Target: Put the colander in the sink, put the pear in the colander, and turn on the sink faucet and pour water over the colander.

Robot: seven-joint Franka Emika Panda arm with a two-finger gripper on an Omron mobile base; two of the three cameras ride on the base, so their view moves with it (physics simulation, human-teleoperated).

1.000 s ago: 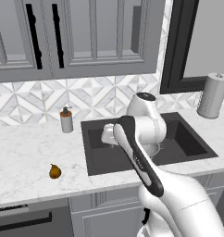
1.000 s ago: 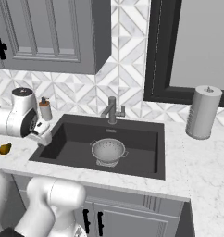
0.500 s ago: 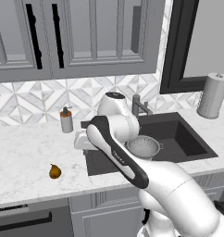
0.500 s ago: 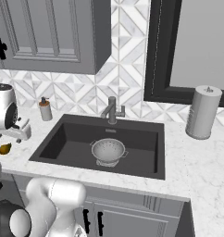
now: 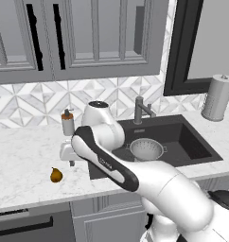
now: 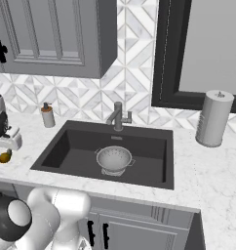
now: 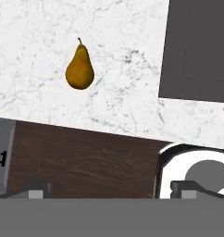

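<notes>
Colander [image 5: 146,149] sits in the sink [image 5: 192,142]; gripper [image 5: 70,163] is spread wide and empty above the tabletop [image 5: 22,160], so centre over the pear [image 5: 56,175] lying there, then descend.

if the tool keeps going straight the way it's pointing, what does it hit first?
Probably the white marble counter, near its front edge. The tool is open and points down; the pear sits off to one side, so likely missed. Depth is unclear.

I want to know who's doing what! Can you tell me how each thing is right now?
colander: upright in the sink, empty.
sink: dry, holds just the colander.
pear: lying on the counter, untouched.
sink faucet: no water running.
gripper: open, empty, above the counter near the pear.
soap bottle: standing upright.
paper towel roll: standing upright.
</notes>
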